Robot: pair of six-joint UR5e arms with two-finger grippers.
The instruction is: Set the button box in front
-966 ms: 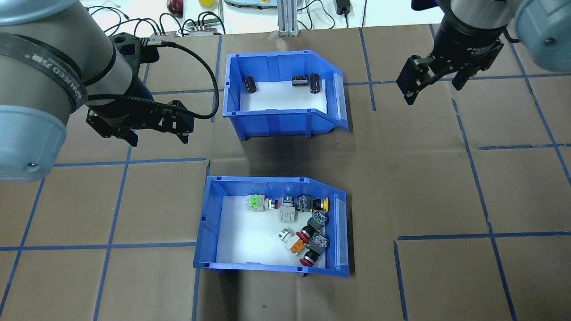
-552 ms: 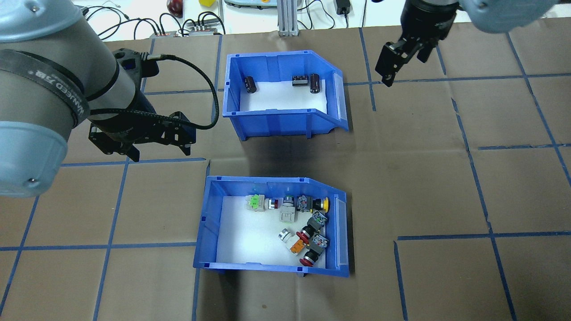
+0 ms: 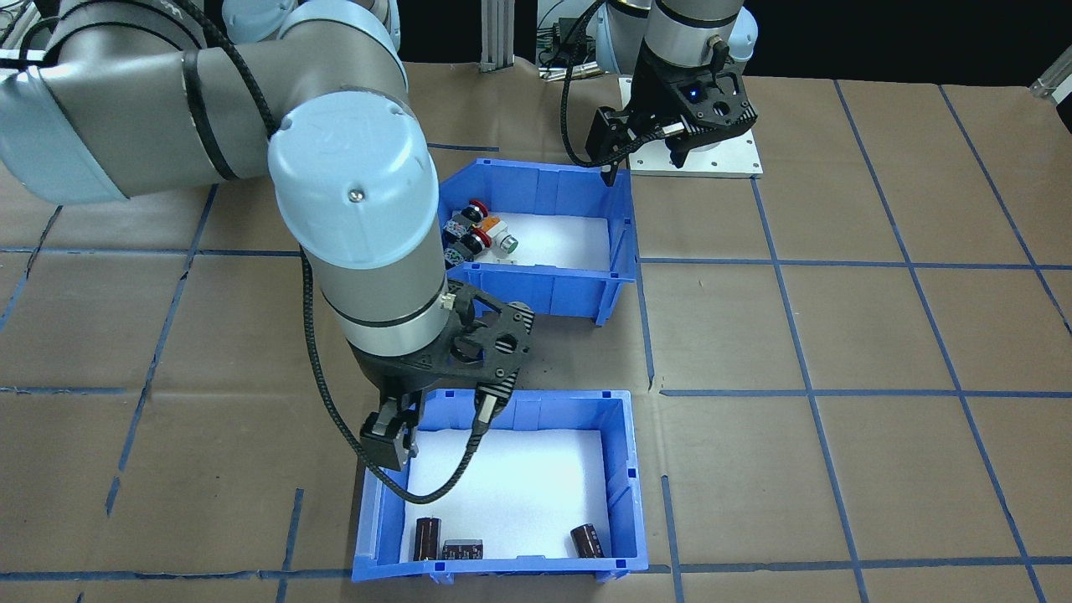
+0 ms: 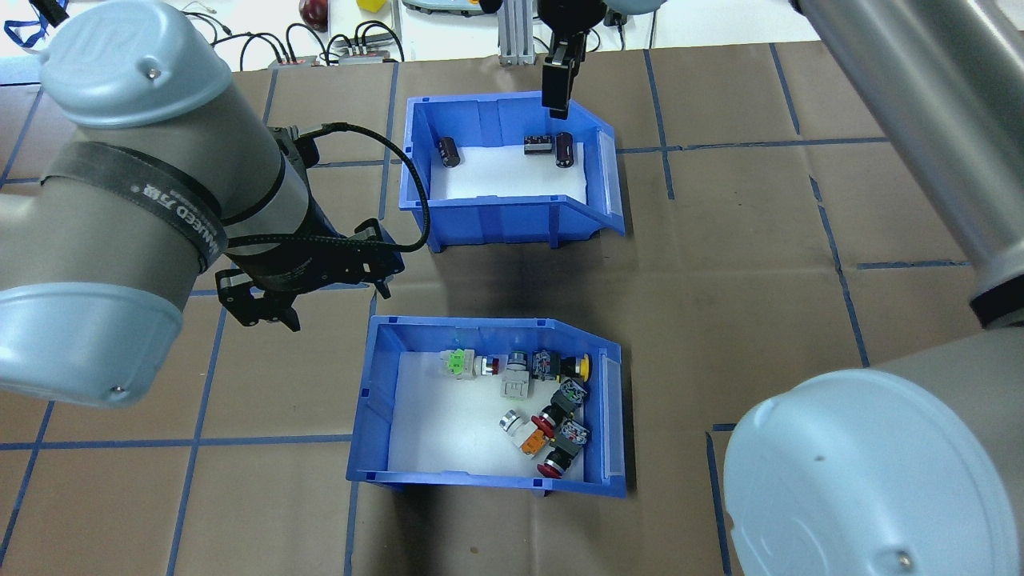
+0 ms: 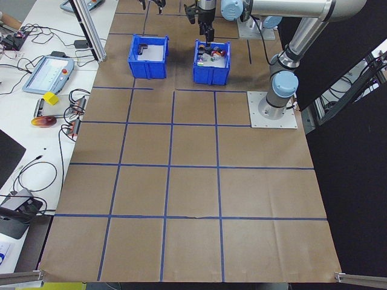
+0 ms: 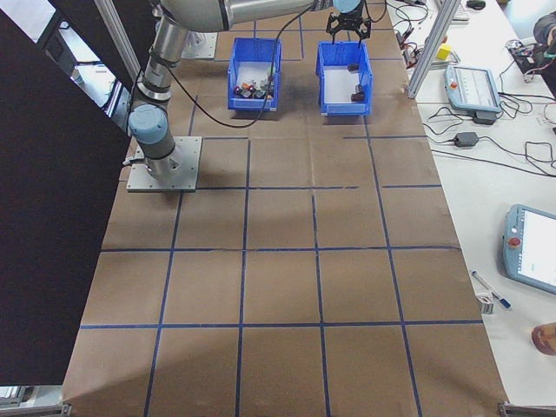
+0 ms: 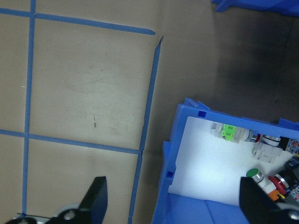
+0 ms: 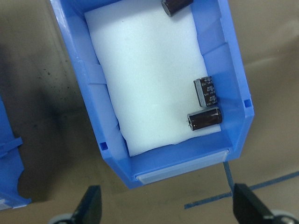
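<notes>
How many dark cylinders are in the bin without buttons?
3, all along the far wall of the capacitor bin: one at left, two together at right. None seem hidden.

A second blue bin (image 4: 512,210) sits on the brown paper-covered table (image 4: 800,280), toward its far edge. Three dark cylinders (image 4: 565,149) lie on the bin's white foam floor (image 4: 504,180), along its far wall. Blue tape lines (image 4: 840,272) grid the table.
</notes>
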